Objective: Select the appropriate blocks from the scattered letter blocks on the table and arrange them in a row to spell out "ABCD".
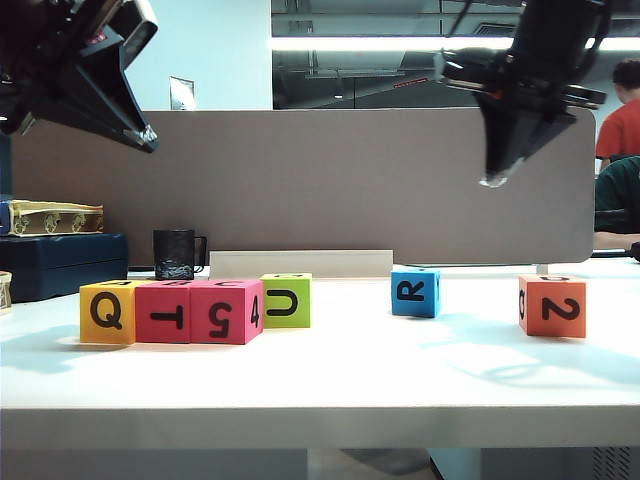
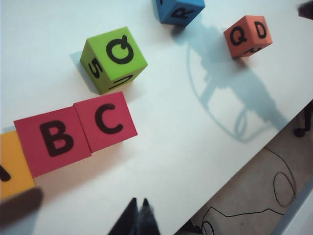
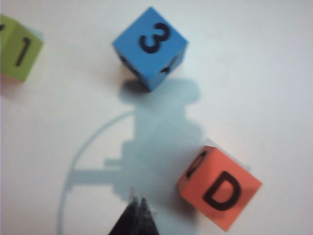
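Both arms are up in the air here, well clear of the table [image 1: 320,385]. The left gripper [image 1: 147,135] hangs high over the table's left end, and in its wrist view the fingers [image 2: 138,218] are pinched together with nothing between them. The right gripper [image 1: 492,180] hovers high over the right half, between the blue cube and the orange one, and its fingers [image 3: 137,215] are clenched on nothing too.

Down on the table, three blocks sit in a tight row at the left end, near the front edge. The yellow cube [image 1: 107,312] shows Q on its front face, and it touches the first red cube [image 1: 163,312], which shows a sideways T in front and B on top in the left wrist view. That one touches the second red cube [image 1: 226,312], with 5 and 4 on its sides and C on top. Only a sliver of the yellow cube's top letter is visible from the wrist.

Just behind the right end of that row sits the lime-green cube [image 1: 286,300], U facing front, Q on top. Further right and back, the blue cube [image 1: 415,292] shows R in front, 3 on top. Well apart, towards the table's right end, the orange cube [image 1: 552,306] shows 2 in front and D on top, standing alone.

A dark mug [image 1: 176,254] stands at the table's back left.
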Controlling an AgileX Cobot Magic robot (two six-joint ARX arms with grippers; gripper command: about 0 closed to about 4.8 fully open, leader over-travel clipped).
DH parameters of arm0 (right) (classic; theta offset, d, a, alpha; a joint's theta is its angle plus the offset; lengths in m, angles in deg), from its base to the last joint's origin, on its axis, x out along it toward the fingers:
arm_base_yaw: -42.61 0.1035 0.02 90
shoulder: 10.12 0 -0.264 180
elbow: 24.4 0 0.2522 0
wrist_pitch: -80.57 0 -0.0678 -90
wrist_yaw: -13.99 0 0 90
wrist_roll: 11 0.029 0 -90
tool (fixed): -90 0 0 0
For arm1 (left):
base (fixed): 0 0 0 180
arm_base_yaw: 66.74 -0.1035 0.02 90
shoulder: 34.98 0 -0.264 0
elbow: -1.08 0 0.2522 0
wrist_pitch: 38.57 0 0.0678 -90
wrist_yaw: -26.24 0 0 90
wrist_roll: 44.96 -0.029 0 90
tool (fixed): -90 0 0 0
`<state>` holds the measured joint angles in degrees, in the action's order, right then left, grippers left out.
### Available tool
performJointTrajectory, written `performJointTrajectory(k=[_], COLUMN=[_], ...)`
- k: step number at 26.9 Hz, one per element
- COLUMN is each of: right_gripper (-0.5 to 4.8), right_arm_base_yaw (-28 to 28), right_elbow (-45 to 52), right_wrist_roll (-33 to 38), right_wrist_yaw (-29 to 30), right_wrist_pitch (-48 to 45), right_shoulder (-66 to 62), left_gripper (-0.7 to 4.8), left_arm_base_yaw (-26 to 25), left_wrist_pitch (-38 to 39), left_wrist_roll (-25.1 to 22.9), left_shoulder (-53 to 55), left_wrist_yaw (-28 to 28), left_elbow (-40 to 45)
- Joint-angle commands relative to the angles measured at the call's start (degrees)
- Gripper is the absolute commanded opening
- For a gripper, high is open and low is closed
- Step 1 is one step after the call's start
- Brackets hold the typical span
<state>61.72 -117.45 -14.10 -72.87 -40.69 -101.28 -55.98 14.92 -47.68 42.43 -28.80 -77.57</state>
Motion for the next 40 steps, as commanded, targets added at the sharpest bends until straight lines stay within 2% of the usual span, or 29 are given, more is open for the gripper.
performJointTrajectory(k=[1, 7, 9, 11, 13, 14, 16, 21, 25, 40], right_gripper=[-0.04, -0.04, 0.14, 0.72, 2.51, 2.84, 3.33, 3.68, 4.78, 4.79], right_arm_base_yaw=[-2.10, -4.20, -4.46, -4.85, -5.25, -5.25, -5.40, -6.25, -7.21, -8.37], right_elbow=[-0.15, -0.15, -0.15, -0.15, -0.15, -0.15, -0.15, -0.15, -0.13, -0.13], right_wrist_roll=[-0.15, -0.04, 0.09, 0.11, 0.15, 0.13, 0.13, 0.11, 0.13, 4.63], right_wrist_yaw=[-0.07, -0.70, -0.66, -0.68, -0.68, -0.70, -0.70, -1.03, -3.74, 0.02], right_wrist_pitch=[-0.17, 1.27, 1.86, 2.12, 2.60, 2.56, 2.32, 1.92, 1.97, 2.32], right_shoulder=[-1.36, -5.79, -6.99, -7.87, -8.52, -8.52, -8.52, -8.55, -8.57, -13.92], left_gripper=[-0.06, -0.06, -0.06, -0.06, -0.06, -0.06, -0.06, -0.06, -0.06, -0.06], left_arm_base_yaw=[0.07, 0.07, 0.07, 0.07, 0.07, 0.07, 0.07, 0.07, 0.07, 0.07], left_wrist_pitch=[-1.27, -1.22, -1.25, -1.27, -1.29, -1.29, -1.33, -2.14, -2.16, -3.21], left_wrist_roll=[0.28, 0.42, 0.44, 0.44, 0.42, 0.39, 0.39, 0.39, 0.39, 1.27], left_shoulder=[-0.74, -1.01, -1.01, -1.01, -1.01, -1.01, -1.01, -1.01, -1.01, -1.11], left_wrist_yaw=[1.20, 1.27, 1.27, 1.29, 1.29, 1.27, 1.27, 1.29, 1.29, 1.29], left_elbow=[-0.15, -0.15, -0.15, -0.15, -0.15, -0.15, -0.15, -0.15, -0.15, -0.15])
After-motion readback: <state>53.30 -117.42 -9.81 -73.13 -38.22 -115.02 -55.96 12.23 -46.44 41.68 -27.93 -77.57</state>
